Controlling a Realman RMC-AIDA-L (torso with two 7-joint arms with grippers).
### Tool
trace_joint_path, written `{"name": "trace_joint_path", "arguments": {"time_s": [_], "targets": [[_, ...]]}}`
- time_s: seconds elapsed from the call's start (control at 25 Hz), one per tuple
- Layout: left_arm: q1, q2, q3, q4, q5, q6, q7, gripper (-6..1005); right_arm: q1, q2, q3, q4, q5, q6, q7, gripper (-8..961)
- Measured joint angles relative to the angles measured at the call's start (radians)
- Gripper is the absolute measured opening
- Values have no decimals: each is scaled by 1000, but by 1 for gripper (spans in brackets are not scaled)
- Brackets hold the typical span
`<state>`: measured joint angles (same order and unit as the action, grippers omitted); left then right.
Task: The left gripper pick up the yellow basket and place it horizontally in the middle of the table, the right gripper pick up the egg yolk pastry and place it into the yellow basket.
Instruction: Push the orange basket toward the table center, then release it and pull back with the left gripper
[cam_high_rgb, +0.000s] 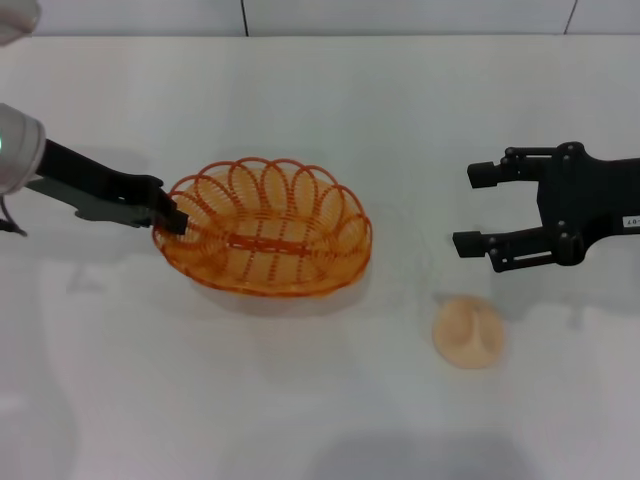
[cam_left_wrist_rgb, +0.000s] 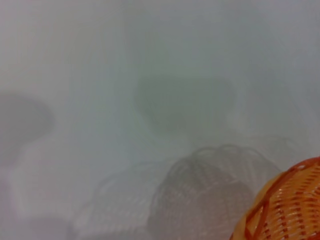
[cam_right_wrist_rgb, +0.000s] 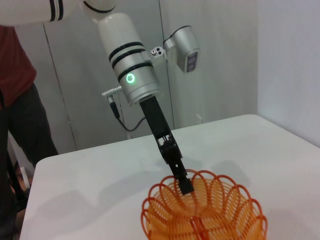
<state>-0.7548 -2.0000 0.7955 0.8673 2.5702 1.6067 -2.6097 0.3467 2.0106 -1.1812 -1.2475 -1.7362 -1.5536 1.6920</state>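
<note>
At the left edge of the table (cam_high_rgb: 330, 110), the left gripper (cam_high_rgb: 172, 218) reached in low from the side, arm slanted down, fingers clamped on the scalloped rim of the orange basket (cam_high_rgb: 265, 238) at its left end. The right wrist view showed the same grip: black claw (cam_right_wrist_rgb: 184, 185) pinching the basket's (cam_right_wrist_rgb: 205, 210) far rim, green ring light (cam_right_wrist_rgb: 131, 78) lit on the white-grey arm section above. A person in a dark red top (cam_right_wrist_rgb: 15, 65) stood behind the table there. The basket sat lengthwise near the table's middle; whether it rested fully on the surface could not be told. Right of it and nearer the robot lay the egg yolk pastry (cam_high_rgb: 468, 332), apart from the basket, untouched. Above the pastry, the right gripper (cam_high_rgb: 478, 209) hovered level, fingers spread wide, holding nothing. Its small white label (cam_high_rgb: 631, 222) was too small to read.
</note>
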Motion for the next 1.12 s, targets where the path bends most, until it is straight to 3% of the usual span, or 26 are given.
{"name": "trace_joint_path", "arguments": {"time_s": [0.36, 1.12], "targets": [[2, -29, -3, -22, -46, -52, -29, 87, -1, -1, 0, 0, 0, -4, -1, 828], [-38, -39, 7, -122, -50, -124, -49, 86, 2, 0, 0, -1, 0, -28, -23, 828]]}}
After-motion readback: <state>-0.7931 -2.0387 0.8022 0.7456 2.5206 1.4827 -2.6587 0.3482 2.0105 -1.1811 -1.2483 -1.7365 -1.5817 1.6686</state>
